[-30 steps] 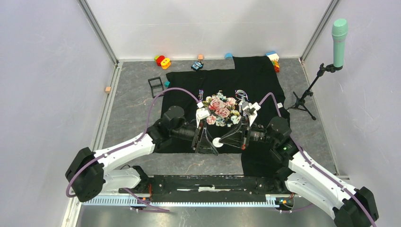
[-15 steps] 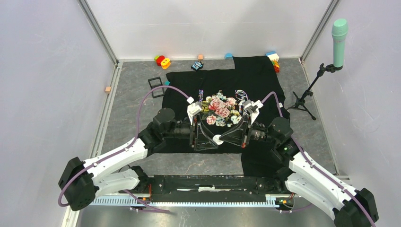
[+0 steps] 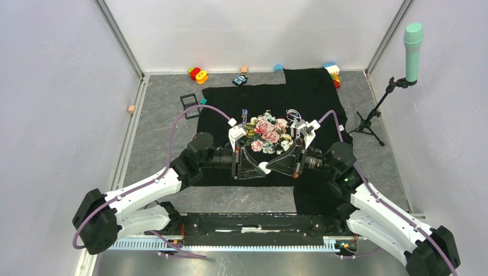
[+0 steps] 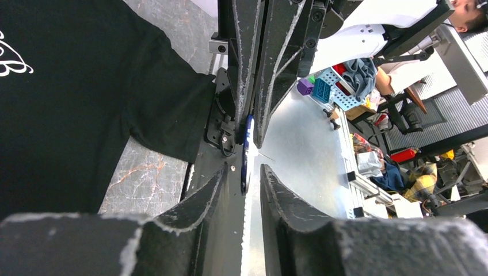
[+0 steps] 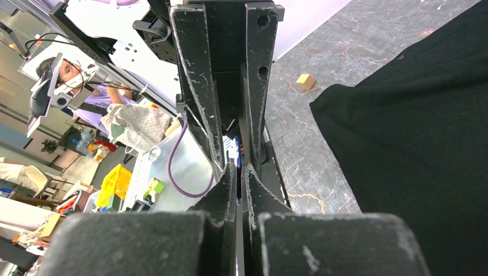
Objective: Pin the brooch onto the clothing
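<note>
Left arm drawn back slightly leftward. Brooch (image 3: 264, 168) held edge-on over near hem of clothing (image 3: 311, 98), clamped by right end effector (image 5: 237, 168). Left end effector (image 4: 243, 172) narrowed around it, gap visible. Square closure advised, disc not twisted.

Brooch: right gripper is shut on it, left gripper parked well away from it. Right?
No. The left gripper is at the brooch too, its fingers flanking the disc, as the left wrist view shows. The right gripper is shut on it.
</note>
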Robot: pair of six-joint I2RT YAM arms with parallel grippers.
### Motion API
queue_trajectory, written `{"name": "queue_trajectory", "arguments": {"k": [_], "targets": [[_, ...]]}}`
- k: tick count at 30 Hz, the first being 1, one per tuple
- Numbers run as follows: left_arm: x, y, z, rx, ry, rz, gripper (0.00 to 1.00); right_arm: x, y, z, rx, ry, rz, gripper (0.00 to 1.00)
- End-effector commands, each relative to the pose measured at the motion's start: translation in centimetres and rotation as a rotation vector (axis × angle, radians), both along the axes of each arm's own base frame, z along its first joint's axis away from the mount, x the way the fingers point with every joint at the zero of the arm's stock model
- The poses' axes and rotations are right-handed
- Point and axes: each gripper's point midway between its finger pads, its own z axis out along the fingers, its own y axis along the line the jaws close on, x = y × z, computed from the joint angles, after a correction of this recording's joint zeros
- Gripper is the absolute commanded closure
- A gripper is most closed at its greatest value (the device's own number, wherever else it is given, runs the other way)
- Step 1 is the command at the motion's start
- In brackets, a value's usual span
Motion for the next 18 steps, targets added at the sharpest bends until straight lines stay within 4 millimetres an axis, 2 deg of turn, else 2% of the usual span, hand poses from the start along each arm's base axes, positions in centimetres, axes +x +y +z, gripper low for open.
{"name": "queue_trajectory", "arguments": {"k": [1,7,12,18], "targets": [[0.41,-0.40,0.94,-0.054,0.010,0.015,0.71,0.16,0.12,2.47,0.053,-0.061,0.005,1.00],[0.85,-0.55,1.09,-0.076,0.019,0.041,0.80,0.08,0.12,2.23,0.049,-0.056,0.012,1.00],[0.95,-0.62,1.01,-0.078,0.026,0.045,0.84,0.00,0.15,1.93,0.044,-0.051,0.017,1.00],[0.84,-0.48,0.58,-0.073,0.028,0.046,0.98,0.02,0.19,1.95,0.042,-0.051,0.020,1.00]]}}
